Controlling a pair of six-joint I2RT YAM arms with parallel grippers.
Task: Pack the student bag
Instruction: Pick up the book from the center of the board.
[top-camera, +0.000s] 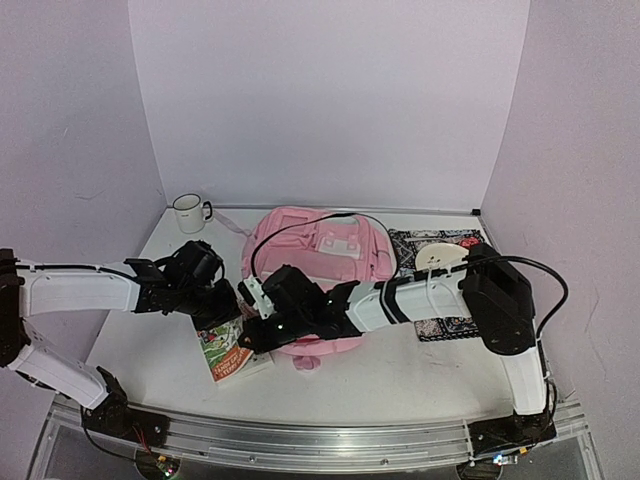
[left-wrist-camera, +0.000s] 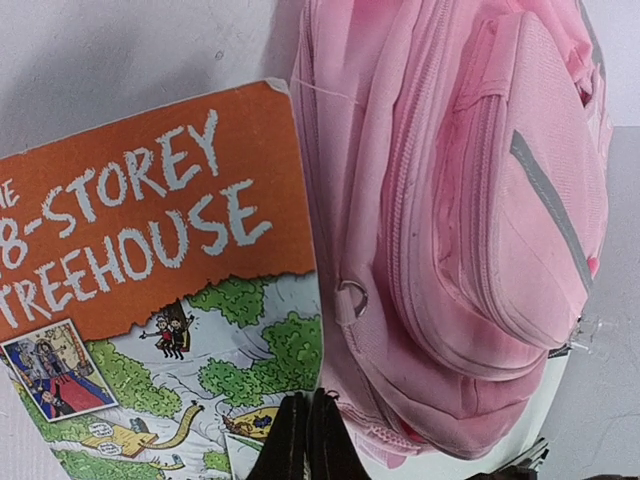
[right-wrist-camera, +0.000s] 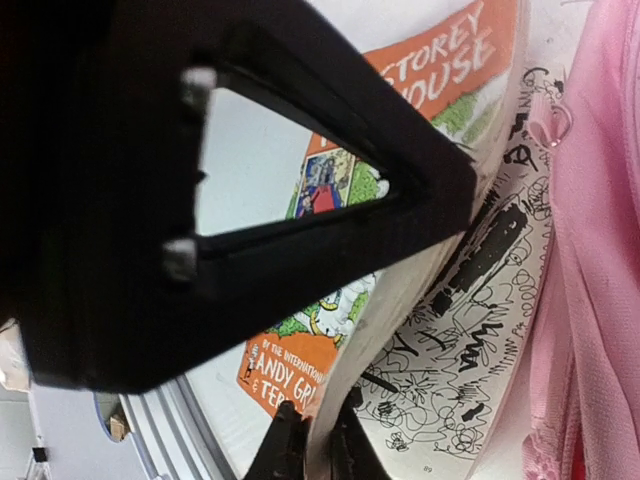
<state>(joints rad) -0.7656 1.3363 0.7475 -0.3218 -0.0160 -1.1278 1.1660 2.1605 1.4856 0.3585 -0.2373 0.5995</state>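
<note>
Packing barely begun: the soft pink fabric backpack (top-camera: 318, 250) lies mid-surface (top-camera: 420, 375) toward the far edge. The orange-covered paperback book (top-camera: 226, 355) is outside it. The right end effector (right-wrist-camera: 320, 442) pinches the book's raised cover; the left end effector (left-wrist-camera: 306, 445) is clenched over the book.

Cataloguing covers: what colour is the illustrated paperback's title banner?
Illustrated paperback, title banner: orange; left wrist view best.
</note>
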